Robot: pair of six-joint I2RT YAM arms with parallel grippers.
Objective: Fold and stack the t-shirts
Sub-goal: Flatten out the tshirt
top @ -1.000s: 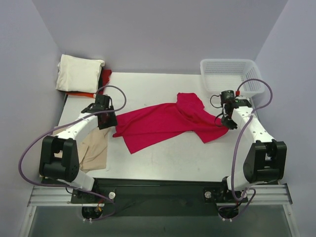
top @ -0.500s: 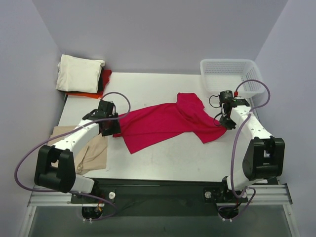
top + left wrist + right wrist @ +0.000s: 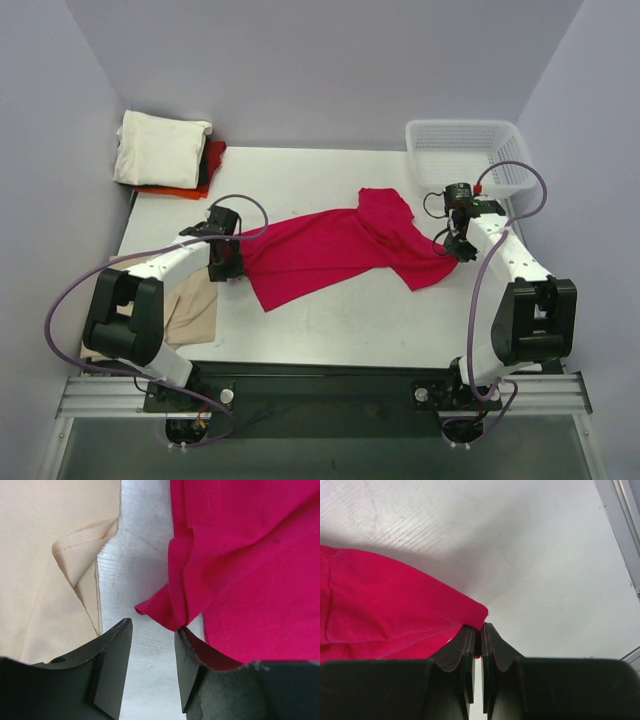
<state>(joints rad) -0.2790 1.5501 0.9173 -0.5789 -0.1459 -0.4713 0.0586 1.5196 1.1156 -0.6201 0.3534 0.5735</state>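
The red shirt (image 3: 340, 250) lies spread and rumpled across the middle of the table (image 3: 350, 320), stretched from left to right, with 1 lobe bunched toward the far side.

Its right corner is pinched in the right gripper (image 3: 462, 248). The right wrist view shows that gripper (image 3: 480, 630) with its 2 jaws pressed together and only a thin edge of the red shirt (image 3: 390, 605) caught between them. The rest of the cloth trails off to the left over bare table (image 3: 545, 555).

The left end of the shirt reaches the left gripper (image 3: 228, 262), which is low over the table. In the left wrist view this gripper (image 3: 152, 627) stands partly open and has hold of nothing. The hanging corner of the red shirt (image 3: 250, 565) lies just ahead of the gap and meets the tip of the right-hand jaw. Bare table (image 3: 135, 565) shows between the 2 jaws.

The tan shirt (image 3: 45, 565) lies just beside the left-hand jaw, apart from the red one. From above, the tan shirt (image 3: 190, 310) sits at the near left edge, partly under the left arm.

At the far left corner a folded cream shirt (image 3: 160, 148) rests on an orange shirt (image 3: 165, 190). A basket (image 3: 465, 150) stands at the far right corner, near the right gripper.
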